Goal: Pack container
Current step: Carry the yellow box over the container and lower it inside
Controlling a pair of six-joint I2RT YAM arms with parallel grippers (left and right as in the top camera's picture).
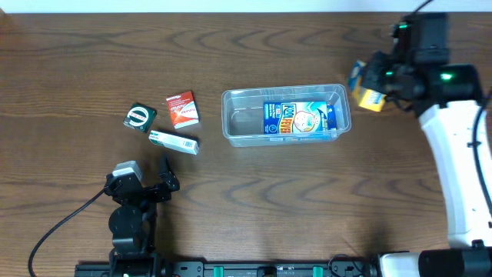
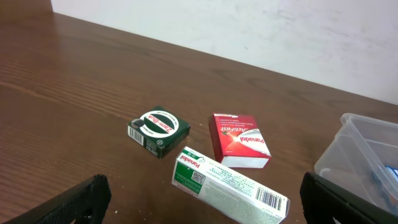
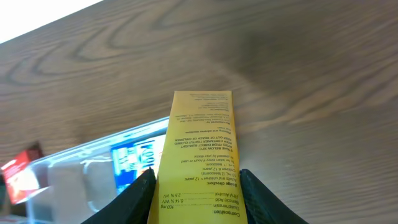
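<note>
Overhead, the container (image 1: pixel 280 90) sits mid-table, a blue box (image 1: pixel 298 119) flat inside; just off its right end the right gripper (image 1: pixel 375 78) pinches a yellow box (image 1: pixel 370 100), probably bound for the free space; the left gripper (image 1: pixel 169 177) hangs nearer the front; left wrist: jaws spread wide, facing a green box (image 2: pixel 158 129), red box (image 2: pixel 239 140) and white carton (image 2: pixel 230 185), all unpacked; right wrist: fingers (image 3: pixel 134 199) clamp the yellow box's sides

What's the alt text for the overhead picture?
A clear container on a wooden table holds a blue box; the right gripper holds a yellow box beside it. A green box, red box and white box lie to its left, near the open left gripper.
</note>
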